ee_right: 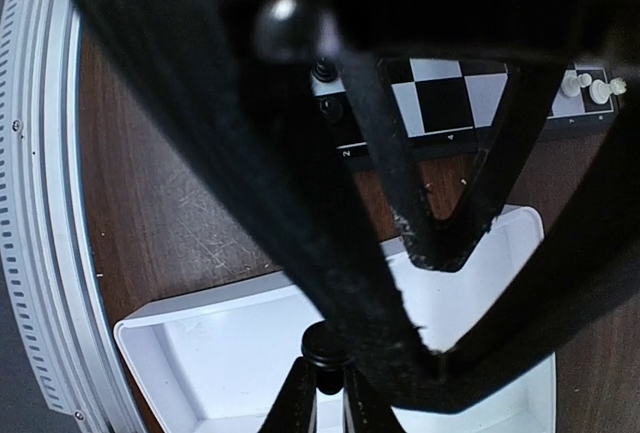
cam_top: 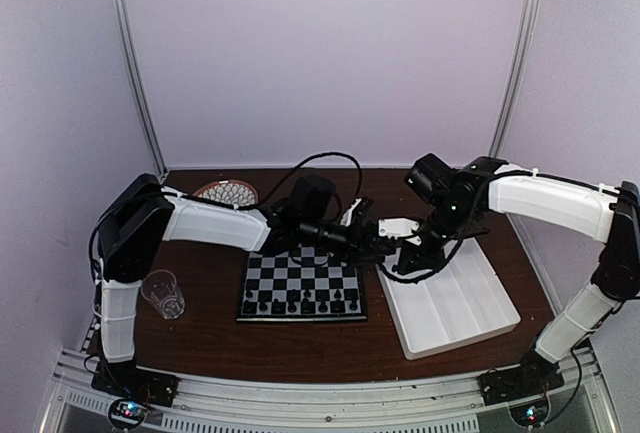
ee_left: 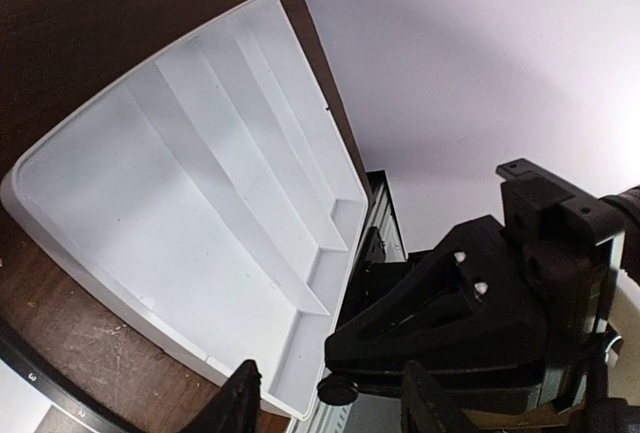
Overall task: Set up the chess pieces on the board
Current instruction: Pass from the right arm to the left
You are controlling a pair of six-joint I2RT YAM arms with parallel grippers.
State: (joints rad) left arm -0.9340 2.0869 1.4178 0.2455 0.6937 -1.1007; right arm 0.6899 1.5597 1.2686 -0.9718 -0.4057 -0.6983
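- Top view: the board (cam_top: 302,286) lies flat on the brown desk (cam_top: 210,338), left of centre. A row of black chessmen (cam_top: 300,304) stands along its near edge.
- The board's far edge is hidden under the left arm, so I cannot tell what stands there.
- A white compartmented tray (cam_top: 455,303) sits just right of the board. A clear glass (cam_top: 163,293) stands well left of it, and a round patterned plate (cam_top: 227,193) lies at the back.
- The left pincer (cam_top: 382,243) reaches across past the board's far right corner. The right pincer (cam_top: 408,256) comes in from the right, and the two meet over the tray's far left corner.
- Left wrist view: the left pincer (ee_left: 330,418) has its fingers (ee_left: 235,405) well apart, with nothing between them that I can make out.
- The tray (ee_left: 150,193) fills much of the left and middle of the frame. The right pincer's black body (ee_left: 470,303) is close at right, with a small dark knob at its tip.
- Right wrist view: the right pincer (ee_right: 325,378) is clamped on a small round-topped black piece (ee_right: 322,345), held above the tray (ee_right: 200,358).
- The left arm's dark bulk (ee_right: 250,153) blurs across most of the frame.
- Behind it the board (ee_right: 450,93) shows white chessmen (ee_right: 590,85) at one edge and black chessmen (ee_right: 322,71) at the other.
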